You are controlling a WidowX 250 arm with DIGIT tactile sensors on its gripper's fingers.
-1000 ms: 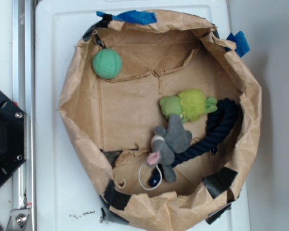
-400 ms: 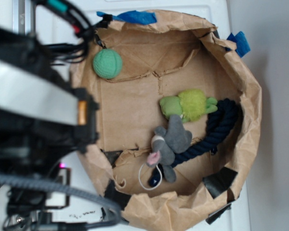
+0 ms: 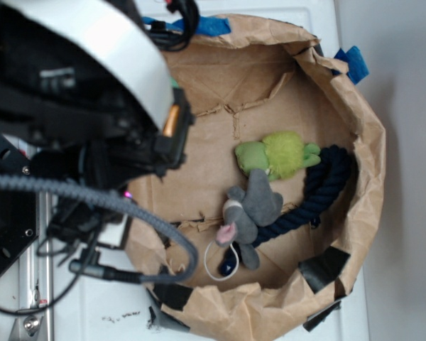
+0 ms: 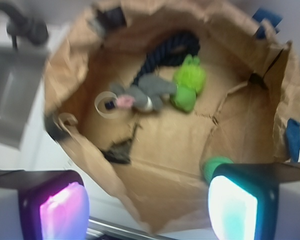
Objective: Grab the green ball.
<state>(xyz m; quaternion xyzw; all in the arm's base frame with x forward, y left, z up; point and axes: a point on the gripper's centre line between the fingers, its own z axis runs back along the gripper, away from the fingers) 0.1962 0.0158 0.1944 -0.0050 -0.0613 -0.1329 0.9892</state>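
Bin wall (image 3: 366, 142): crumpled brown paper, matt, creased.
Bin floor (image 3: 199, 156): flat cardboard, matt, torn along its seams.
Tape patches (image 3: 323, 266): black, slightly glossy.
Blue tape (image 3: 351, 62): matt.
Lime plush toy (image 3: 280, 155): fuzzy cloth.
Grey mouse toy (image 3: 252, 209): soft felt-like cloth.
Rope (image 3: 319, 188): dark navy twisted cord.
My arm (image 3: 78, 85): black plastic, white glossy band.

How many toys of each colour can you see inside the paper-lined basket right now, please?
Green: 2, the green ball, partly hidden by the claw, and the fuzzy plush toy
Grey: 1, the mouse toy
Dark blue: 1, the rope
Total: 4
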